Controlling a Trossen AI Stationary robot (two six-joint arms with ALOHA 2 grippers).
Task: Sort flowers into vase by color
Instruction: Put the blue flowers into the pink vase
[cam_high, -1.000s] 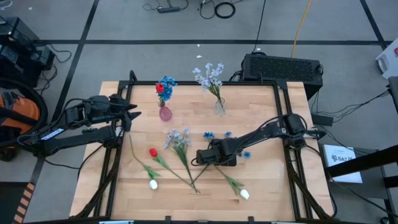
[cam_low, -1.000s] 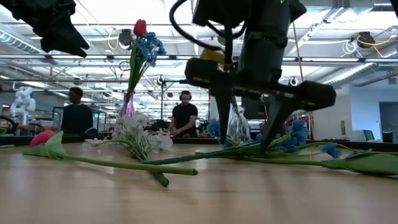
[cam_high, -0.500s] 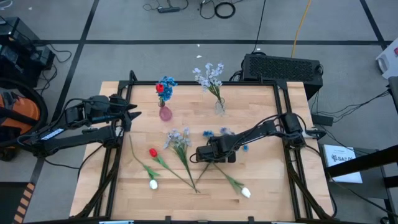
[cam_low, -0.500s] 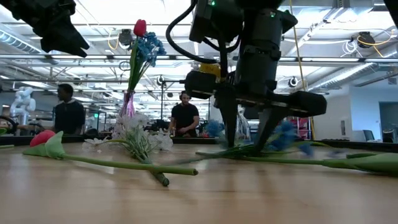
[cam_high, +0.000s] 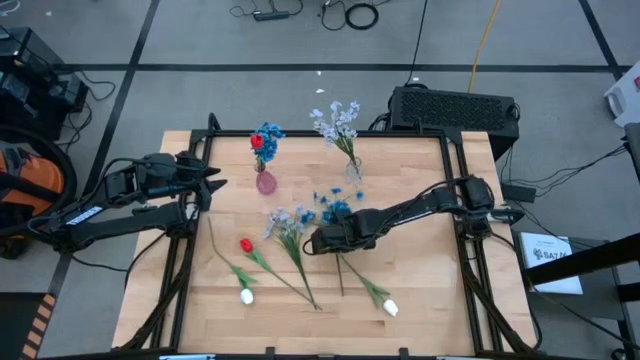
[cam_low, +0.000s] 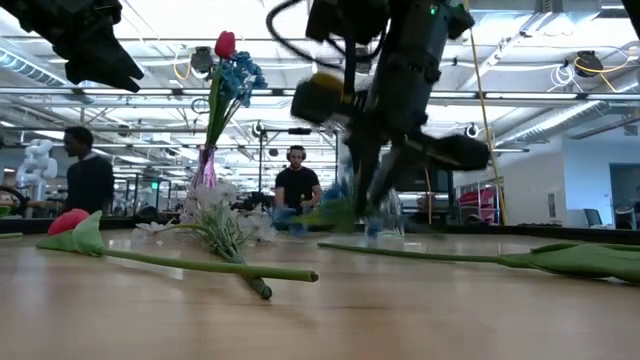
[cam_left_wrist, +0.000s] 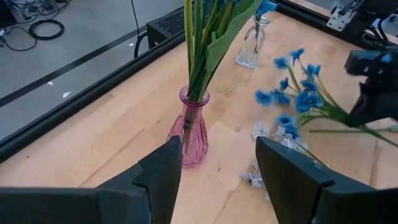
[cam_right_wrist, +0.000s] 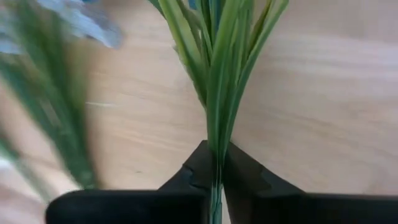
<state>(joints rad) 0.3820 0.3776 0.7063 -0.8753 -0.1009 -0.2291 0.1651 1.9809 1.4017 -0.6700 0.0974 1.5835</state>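
My right gripper (cam_high: 320, 240) stands mid-table, shut on a blue flower (cam_high: 333, 207) whose blossoms point toward the far edge. My left gripper (cam_high: 215, 182) waits open at the left, near the pink vase (cam_high: 265, 183), which holds a blue flower and a red tulip (cam_high: 258, 141). A clear vase (cam_high: 353, 172) holds a lavender-white spray (cam_high: 336, 120). Flat on the table lie another lavender-white spray (cam_high: 288, 222), a red tulip (cam_high: 246, 245) and two white tulips (cam_high: 246, 296) (cam_high: 390, 309). My right gripper pinches the blue flower's bunch of green stems (cam_right_wrist: 214, 163) between its two fingers, below the blossoms. The fingers come from above, pointing steeply down, across the stems. The blossom end (cam_left_wrist: 298, 93) is raised off the table and slants toward the far edge.
A black box (cam_high: 455, 108) sits behind the table's far right corner. Black frame rails run along the table's edges. In the low view, people (cam_low: 297, 190) stand in the room behind. Bare wood lies along the right side and near edge.
My right gripper has shut on the blue flower's stems, rolled, and shifted a little toward the table's far edge. The flower has swung about: its blossoms, which lay to the gripper's right, now point toward the far edge and are raised off the wood.
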